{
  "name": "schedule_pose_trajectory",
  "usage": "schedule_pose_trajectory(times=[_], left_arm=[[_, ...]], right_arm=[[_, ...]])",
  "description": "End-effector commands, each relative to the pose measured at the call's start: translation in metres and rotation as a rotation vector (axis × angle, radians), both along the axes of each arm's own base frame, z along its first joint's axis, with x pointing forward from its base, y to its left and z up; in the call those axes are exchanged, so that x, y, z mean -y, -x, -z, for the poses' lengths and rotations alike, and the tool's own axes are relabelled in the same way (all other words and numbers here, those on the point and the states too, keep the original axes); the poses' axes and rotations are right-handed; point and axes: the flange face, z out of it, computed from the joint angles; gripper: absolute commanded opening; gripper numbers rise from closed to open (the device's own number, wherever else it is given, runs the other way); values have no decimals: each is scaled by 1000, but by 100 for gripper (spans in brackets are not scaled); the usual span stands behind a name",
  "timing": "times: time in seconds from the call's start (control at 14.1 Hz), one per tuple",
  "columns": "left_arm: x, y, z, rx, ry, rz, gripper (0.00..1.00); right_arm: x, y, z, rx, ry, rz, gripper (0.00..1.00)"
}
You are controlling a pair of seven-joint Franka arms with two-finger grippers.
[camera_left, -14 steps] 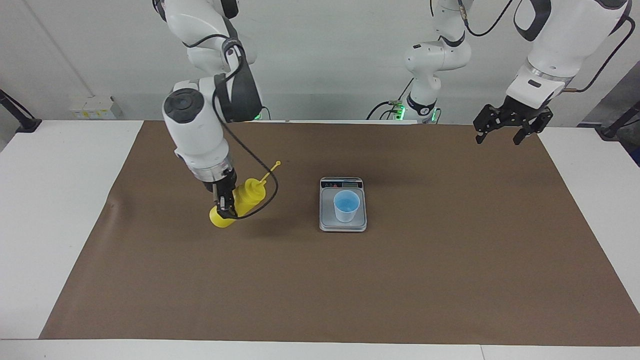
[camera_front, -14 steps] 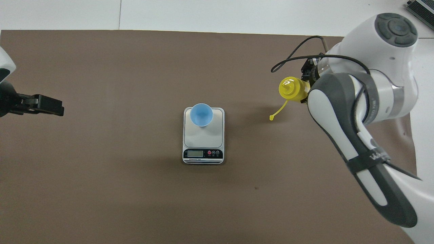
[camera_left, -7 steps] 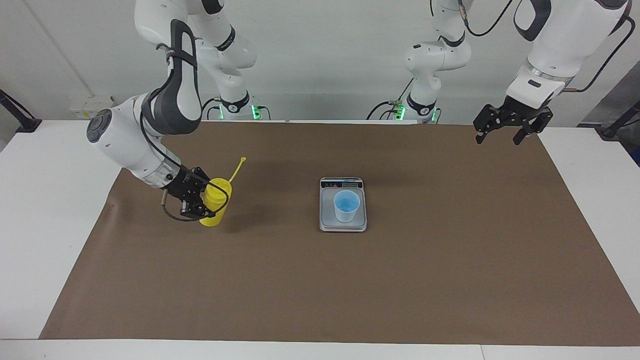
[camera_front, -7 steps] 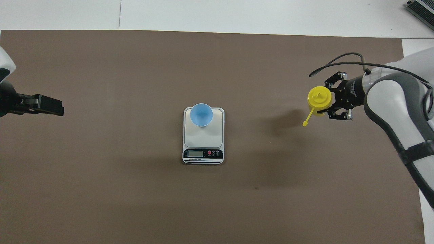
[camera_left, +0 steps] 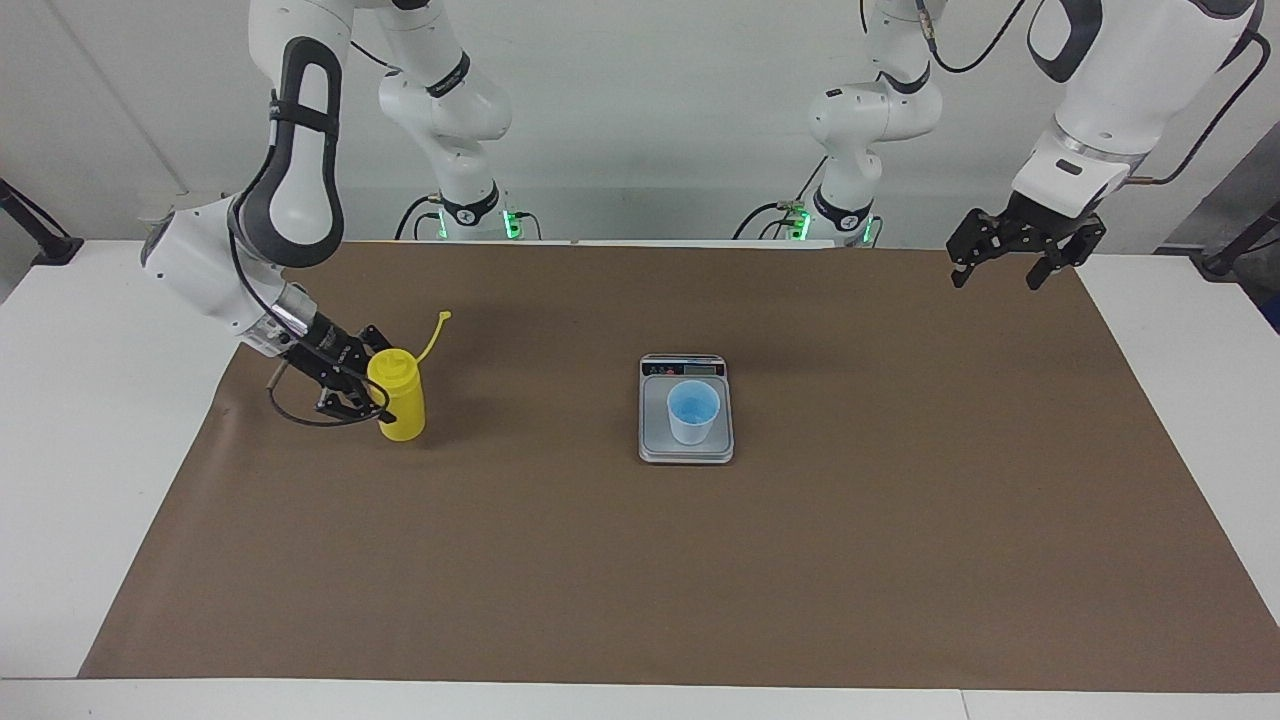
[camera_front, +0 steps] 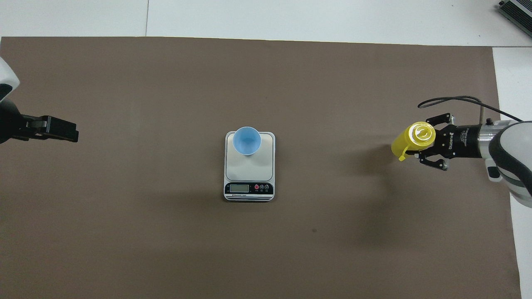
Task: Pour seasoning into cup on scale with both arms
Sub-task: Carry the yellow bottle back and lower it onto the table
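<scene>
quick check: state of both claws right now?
Left claw: open, empty, waiting over the table's edge.
Right claw: closed on the yellow seasoning bottle, upright.

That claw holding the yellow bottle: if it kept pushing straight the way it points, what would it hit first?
The right gripper is shut on the bottle and points roughly toward the scale and cup. The mat between looks bare, so probably the scale first, though depth is hard to judge.

A bright yellow seasoning bottle (camera_left: 397, 398), a pale blue cup (camera_left: 693, 412) on a silver-grey scale (camera_left: 686, 449), plain brown mat (camera_left: 700, 570), white table (camera_left: 80, 400).
</scene>
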Motion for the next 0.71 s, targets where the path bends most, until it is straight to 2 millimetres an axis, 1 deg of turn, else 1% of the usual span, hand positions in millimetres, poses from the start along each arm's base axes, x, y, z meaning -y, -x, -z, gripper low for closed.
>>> schedule_pose_trajectory(times=[0.0,0.07,0.14,0.21,0.28,0.36,0.5,0.64], left_arm=[[-3,4,0,-10,4,-1,100],[-3,4,0,-10,4,-1,100],[-3,4,0,-10,4,-1,100],[-3,4,0,-10,4,-1,100],[-3,4,0,-10,4,-1,100],[-3,4,0,-10,4,-1,100],[-3,4,0,-10,4,-1,100],[-3,4,0,-10,4,-1,100]], right_arm=[[5,29,4,48,-34,107,1],[7,36,11,63,-46,134,12],[6,38,15,71,-58,142,27],[7,39,15,70,-61,140,39],[7,38,14,72,-62,138,63],[8,37,14,82,-53,137,94],[14,33,10,100,-47,133,100],[27,33,4,112,-27,142,100]])
